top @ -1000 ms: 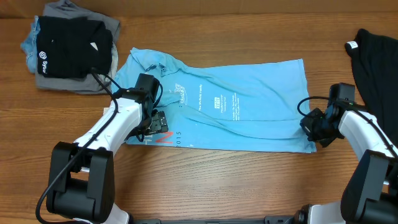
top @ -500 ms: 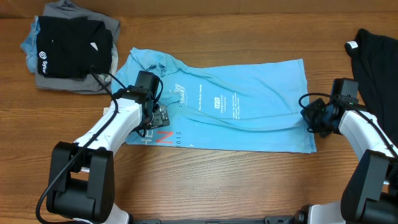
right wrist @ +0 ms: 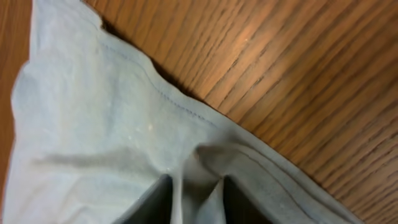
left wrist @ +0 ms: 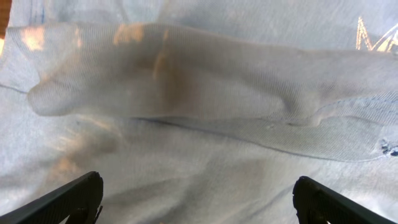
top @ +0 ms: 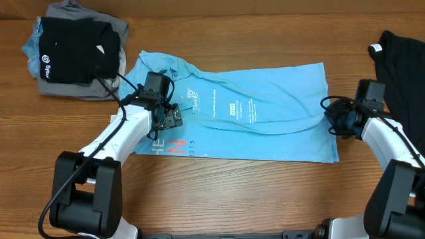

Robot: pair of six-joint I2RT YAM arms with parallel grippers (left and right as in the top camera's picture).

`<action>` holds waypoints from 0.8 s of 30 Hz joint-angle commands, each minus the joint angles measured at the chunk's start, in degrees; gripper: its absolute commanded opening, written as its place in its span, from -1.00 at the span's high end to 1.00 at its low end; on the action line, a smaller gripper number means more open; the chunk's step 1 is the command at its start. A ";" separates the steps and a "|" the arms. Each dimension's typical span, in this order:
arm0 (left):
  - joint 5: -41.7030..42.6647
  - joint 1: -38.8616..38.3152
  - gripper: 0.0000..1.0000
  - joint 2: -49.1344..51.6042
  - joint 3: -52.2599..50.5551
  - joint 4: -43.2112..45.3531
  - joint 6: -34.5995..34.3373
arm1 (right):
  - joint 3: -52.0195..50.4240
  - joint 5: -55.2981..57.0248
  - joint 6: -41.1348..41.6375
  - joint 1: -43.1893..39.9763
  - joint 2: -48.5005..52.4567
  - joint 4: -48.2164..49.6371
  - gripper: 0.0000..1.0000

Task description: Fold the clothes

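Observation:
The light blue T-shirt [top: 259, 126] lies spread across the middle of the table, with small white print on its chest and red and white letters by its near left edge. My left gripper [top: 171, 118] hovers over the shirt's left part, open wide, and nothing but cloth [left wrist: 199, 112] shows below its fingers [left wrist: 68, 199]. My right gripper [top: 334, 123] sits at the shirt's right hem [right wrist: 186, 99]. Its jaws stand slightly apart, with a loose fold of the hem [right wrist: 193, 186] between them. A black garment [top: 402, 60] with a white tag lies at the far right.
A pile of folded clothes [top: 76, 50], black on top of grey and blue, sits at the back left. Bare wooden table [top: 232, 192] runs along the near edge and between the shirt and the black garment.
My right gripper has moved away from the near corner along the right hem, and its jaws have parted. My left gripper has shifted slightly toward the back, uncovering more of the red letters.

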 commanded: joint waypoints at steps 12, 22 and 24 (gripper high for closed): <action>-1.88 -1.31 -0.81 -5.27 4.66 -5.33 -1.11 | 9.60 -11.65 -3.67 -0.02 -0.17 -14.91 -0.96; -1.70 -2.36 -1.00 -5.14 4.63 -9.55 -3.37 | 10.43 -22.67 -6.49 12.81 -0.15 -25.24 -0.93; -1.68 -2.25 -1.00 -4.55 4.63 -10.45 -3.34 | 9.84 -22.64 -4.17 16.15 -0.13 -24.55 -0.93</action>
